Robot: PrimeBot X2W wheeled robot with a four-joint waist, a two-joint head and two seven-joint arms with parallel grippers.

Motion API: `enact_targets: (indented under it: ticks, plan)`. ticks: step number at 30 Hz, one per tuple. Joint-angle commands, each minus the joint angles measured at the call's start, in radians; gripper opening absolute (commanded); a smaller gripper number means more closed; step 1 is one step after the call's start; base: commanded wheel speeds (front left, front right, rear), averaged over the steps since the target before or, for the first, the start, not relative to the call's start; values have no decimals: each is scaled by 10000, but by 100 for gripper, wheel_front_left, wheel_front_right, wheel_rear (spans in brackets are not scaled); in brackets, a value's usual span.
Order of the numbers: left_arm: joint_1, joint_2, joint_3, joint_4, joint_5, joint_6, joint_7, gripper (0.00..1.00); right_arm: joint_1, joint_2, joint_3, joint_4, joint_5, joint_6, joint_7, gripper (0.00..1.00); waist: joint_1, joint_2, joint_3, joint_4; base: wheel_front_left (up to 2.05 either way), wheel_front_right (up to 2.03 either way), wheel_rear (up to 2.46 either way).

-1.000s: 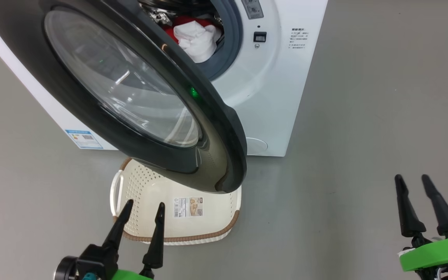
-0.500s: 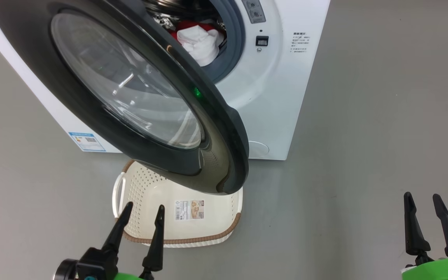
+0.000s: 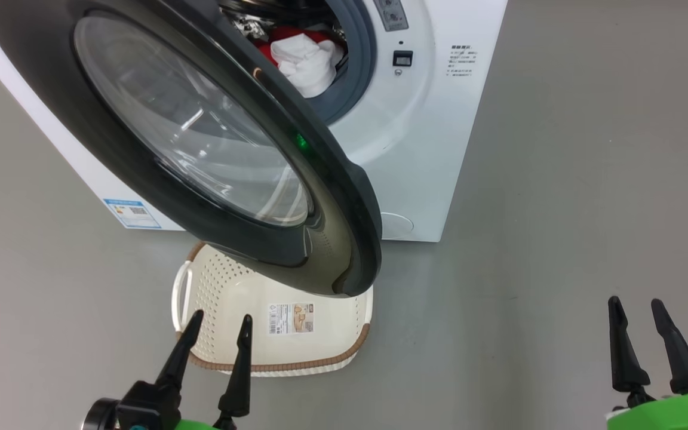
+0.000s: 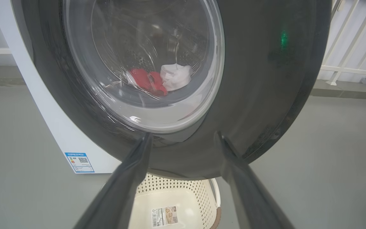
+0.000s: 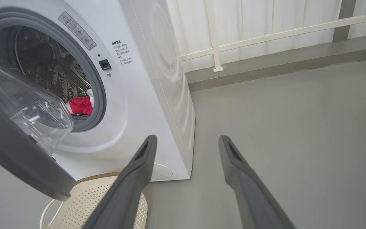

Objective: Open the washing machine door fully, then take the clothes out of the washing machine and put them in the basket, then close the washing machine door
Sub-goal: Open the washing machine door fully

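Note:
The washing machine [image 3: 433, 137] stands at the top of the head view, and its door [image 3: 344, 239] with black rim and glass bowl is swung partly open over the basket [image 3: 332, 334]. Red and white clothes [image 3: 308, 60] lie at the drum's mouth; through the door glass the clothes [image 4: 160, 79] also show in the left wrist view. My left gripper [image 3: 220, 318] is open and empty, near the basket's front rim. My right gripper [image 3: 635, 303] is open and empty at the lower right, apart from the machine. In the right wrist view the door [image 5: 21, 159] hangs beside the drum opening, red clothes [image 5: 80, 105] inside.
Grey floor [image 3: 559, 239] spreads to the right of the machine. A white railing [image 5: 265, 35] and a low ledge run behind it. A blue label [image 3: 132, 213] sits low on the machine's front. The basket [image 5: 84, 203] lies below the door.
My right gripper has dropped lower in the head view than one second ago. The view shifted a little. Door, clothes and basket stay as they were.

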Motion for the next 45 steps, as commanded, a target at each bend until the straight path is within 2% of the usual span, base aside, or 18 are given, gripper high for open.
enact_targets:
  ticks: [1, 2, 3, 4, 5, 6, 13, 18, 31, 37, 40, 45]
  plan:
    - [-54, 108, 312, -291, 23, 68, -120, 100, -363, -173, 369, -363, 246, 65, -64, 100, 0, 0, 23, 13, 0, 0, 0]
    - [-60, 108, 301, -301, 16, 81, -120, 100, -457, -210, 529, -428, 392, 65, -64, 100, 0, 0, 31, 16, 0, 0, 0]
    - [-63, 108, 292, -312, 6, 95, -120, 100, -581, -254, 684, -512, 569, 65, -64, 69, 0, 0, 38, 16, 0, 0, 0]
    - [-64, 108, 279, -324, -6, 111, -120, 100, -729, -307, 816, -603, 753, 65, -64, 42, 0, 0, 43, 17, 0, 0, 0]
    - [-62, 108, 257, -336, -18, 130, -120, 100, -896, -350, 953, -681, 978, 65, -64, 19, 0, 0, 46, 21, 0, 0, 0]
    - [-59, 108, 232, -345, -29, 148, -120, 100, -1080, -407, 1114, -758, 1230, 65, -64, 0, 0, 0, 47, 29, 0, 0, 0]
    - [-94, 108, 59, -346, -115, 186, -120, 100, -2383, -1081, 2321, -1044, 2462, 65, -64, 0, 0, 0, 79, 169, 0, 0, 0]
    - [-179, 108, -140, -376, -221, 223, -120, 100, -3597, -1697, 3583, -1078, 4117, 65, -64, 0, 0, 0, 206, 409, 0, 0, 0]
    - [-497, 108, -605, -381, -585, 377, -120, 100, -7086, -4377, 8044, -1170, 8710, 65, 181, 0, 0, 0, 770, 1014, 0, 0, 0]
    - [-733, 108, -874, -417, -747, 432, -120, 100, -8159, -5060, 8719, -1198, 11128, 65, 1971, 0, 0, 0, 1163, 1242, 0, 0, 0]
    - [-916, 108, -1056, -423, -839, 466, -120, 100, -8556, -5193, 8406, -919, 12618, 65, 3744, 0, 0, 0, 1399, 1391, 0, 0, 0]
    - [-1010, 108, -1210, -452, -913, 537, -120, 100, -8829, -5116, 7802, -274, 13821, 65, 6048, 0, 0, 0, 1569, 1520, 0, 0, 0]
